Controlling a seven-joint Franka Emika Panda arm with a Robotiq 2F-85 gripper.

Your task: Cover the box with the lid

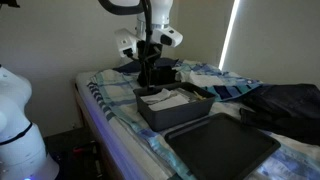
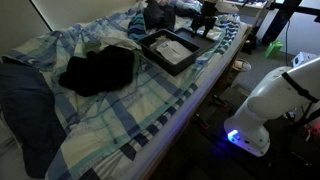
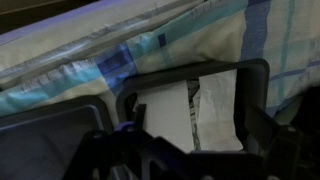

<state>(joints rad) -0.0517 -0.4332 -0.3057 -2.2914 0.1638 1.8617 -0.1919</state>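
The dark grey rectangular plastic box sits open in the middle of the bed, white sheets of paper lying inside it. The flat dark grey plastic lid lies just beside it on the blue-and-white checked blanket, off the box, so the covering is not yet done. A black cloth bundle lies well apart on the bedding, and a white robot arm stands beside the bed.

To my eye the trouble ahead is the soft bedding: a flat panel lying flush on a blanket gives the fingers little edge to get under, and pressing down may simply sink it or drag the cloth along. Once lifted, the lid could tilt and land skewed on the flared rim. The paper inside may also stand too high for it to seat.

The black two-finger gripper hangs over the far end of the box, not over the lid. I see nothing held in it. It stands fully open.
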